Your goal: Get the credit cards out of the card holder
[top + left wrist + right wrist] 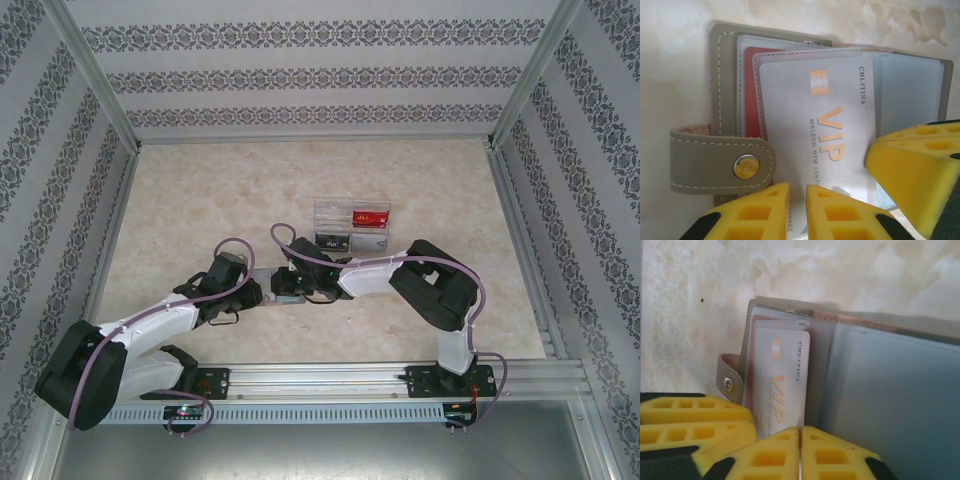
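Observation:
The grey card holder (722,75) lies open on the table between both grippers (268,277), its snap tab (715,160) folded over. A white VIP credit card (815,125) sits in a clear sleeve, with a red card (750,95) under it. My left gripper (797,192) hovers over the white card's near end, its jaws a narrow gap apart with nothing between them. My right gripper (800,432) is shut at the white card's (785,385) near right corner. I cannot tell whether a thin edge is caught in it.
A clear acrylic tray (335,210) stands just beyond the holder. It holds a red card (370,215), a dark card (333,240) and a grey one (368,243). Clear sleeve pages (890,400) fan out on the right. Patterned walls enclose the table.

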You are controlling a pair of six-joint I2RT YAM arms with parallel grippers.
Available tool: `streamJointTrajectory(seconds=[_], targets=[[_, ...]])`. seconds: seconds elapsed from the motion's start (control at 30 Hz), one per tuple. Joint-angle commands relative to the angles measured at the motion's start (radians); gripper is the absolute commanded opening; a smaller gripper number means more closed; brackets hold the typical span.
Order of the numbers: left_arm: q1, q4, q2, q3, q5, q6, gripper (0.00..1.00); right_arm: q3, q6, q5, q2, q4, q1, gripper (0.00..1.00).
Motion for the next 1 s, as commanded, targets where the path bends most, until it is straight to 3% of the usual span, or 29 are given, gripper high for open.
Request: streamJointTrajectory(seconds=[0.0,0.47,0.97], targets=[[0.012,0.024,0.012,-0.010,-0.001,-0.012,0.15,-0.013,0.019,-0.009,0.003,0.038,-0.013,0.04],[0.011,-0.010,0.057,0.008,-0.033,-0.024,0.04,-0.114,0.075,-0.021,-0.026,0.134,-0.052,0.01],[0.011,-0.033,0.047,0.009,-0.048,-0.024,0.00,-0.158,0.105,-0.043,-0.035,0.202,-0.079,0.01]])
